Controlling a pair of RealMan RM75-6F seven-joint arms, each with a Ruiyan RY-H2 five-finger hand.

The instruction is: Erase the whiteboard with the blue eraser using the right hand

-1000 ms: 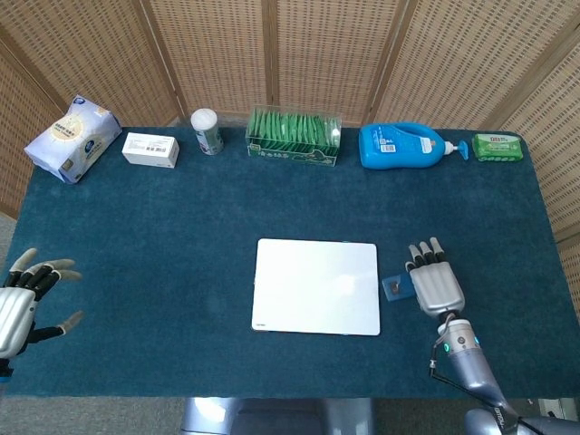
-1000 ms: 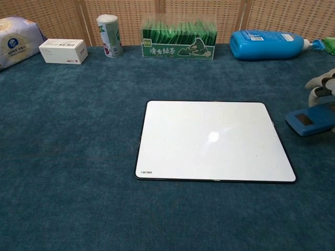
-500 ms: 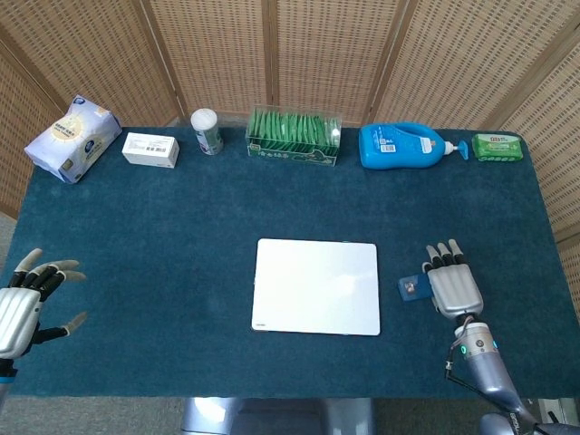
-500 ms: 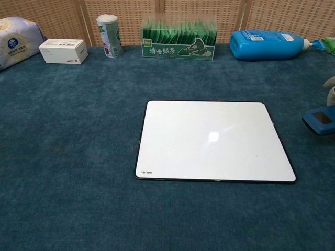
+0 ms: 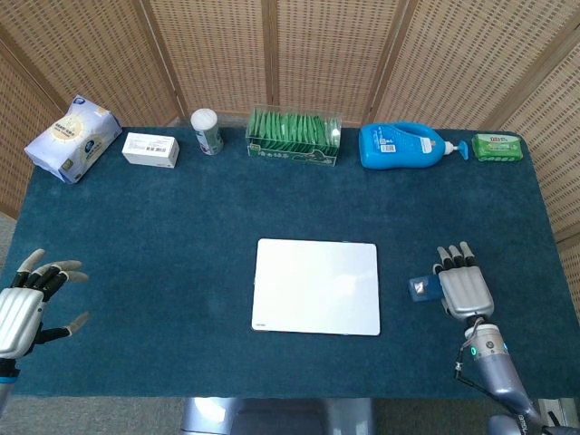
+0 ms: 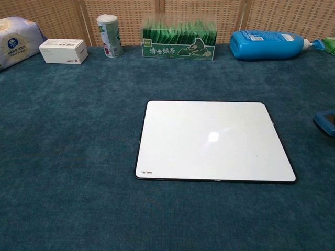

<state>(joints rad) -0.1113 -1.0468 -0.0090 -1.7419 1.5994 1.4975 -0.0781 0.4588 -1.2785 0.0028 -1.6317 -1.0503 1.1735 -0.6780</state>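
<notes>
Blue eraser gripped by right hand beside whiteboard; left hand fingers spread

— How is the light looking?
— Bright and even, falling from above; the whiteboard is throwing back a small glare spot near its middle in the chest view, softer in the head view.
— Any shadows?
— Only faint ones, lying close beneath the things at the back of the counter.
— Sharpness?
— The green box is looking sharp in the chest view; the head view is staying crisp.
</notes>
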